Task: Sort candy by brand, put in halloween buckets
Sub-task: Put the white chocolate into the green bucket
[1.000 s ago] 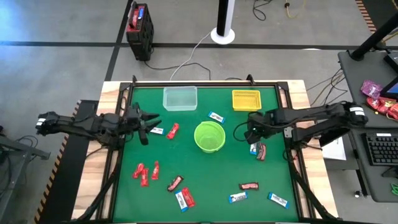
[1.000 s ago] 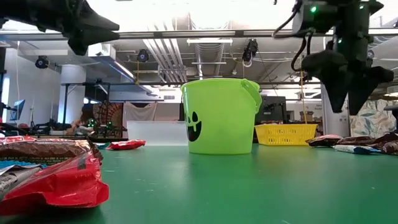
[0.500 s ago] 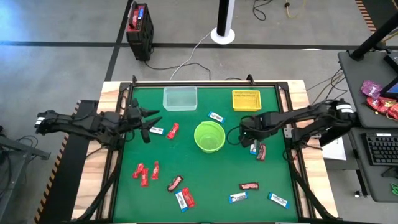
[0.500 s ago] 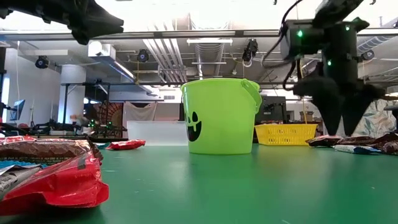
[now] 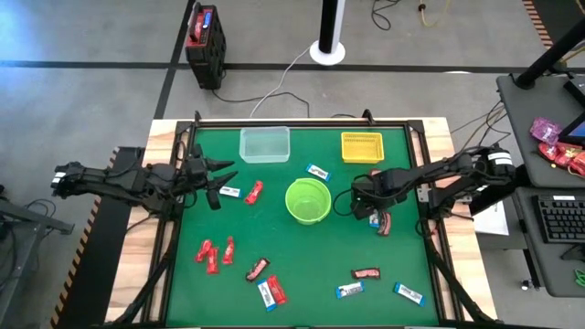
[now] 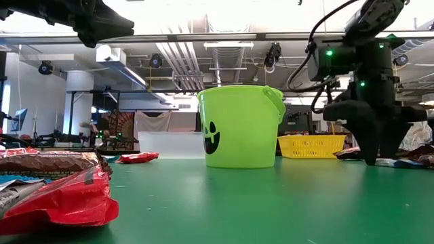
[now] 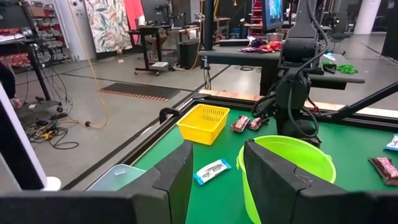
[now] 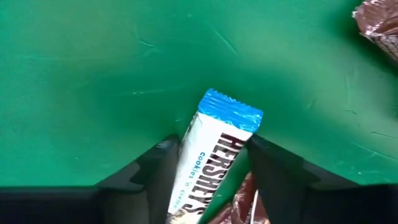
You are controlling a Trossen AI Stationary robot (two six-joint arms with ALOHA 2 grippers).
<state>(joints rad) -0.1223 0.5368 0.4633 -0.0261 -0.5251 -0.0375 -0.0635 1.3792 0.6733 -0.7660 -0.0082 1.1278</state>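
Note:
My right gripper (image 8: 214,167) is open and low at the table, right of the lime-green bucket (image 5: 307,200). Its fingers stand on either side of a blue-and-white bar (image 8: 219,149), which lies flat on the green mat with a dark brown bar (image 8: 244,200) beside it. My left gripper (image 5: 219,174) is open and hovers over the table's left side, above a blue-and-white bar (image 5: 230,191) and a red bar (image 5: 254,191). The clear box (image 5: 264,143) and yellow basket (image 5: 362,145) stand at the far edge. Other red, brown and blue-and-white bars lie along the near part. My right gripper straddles the blue-and-white bar (image 8: 205,168) from above, fingers pointing down and lying across its width, near its middle. The bar lies flat on the mat. Whether the fingers (image 8: 163,163) touch its sides, I cannot tell.
Red bars (image 5: 212,251), a brown bar (image 5: 257,269) and a red and blue pair (image 5: 271,292) lie near-left. A brown bar (image 5: 366,273) and blue-and-white bars (image 5: 350,289) (image 5: 409,293) lie near-right; another (image 5: 317,171) sits behind the bucket. Raised black frame rails edge the mat.
My right gripper has come down from above the table to the mat and shifted slightly toward the green bucket, ending with its fingers astride the blue-and-white bar. The candy has not moved.

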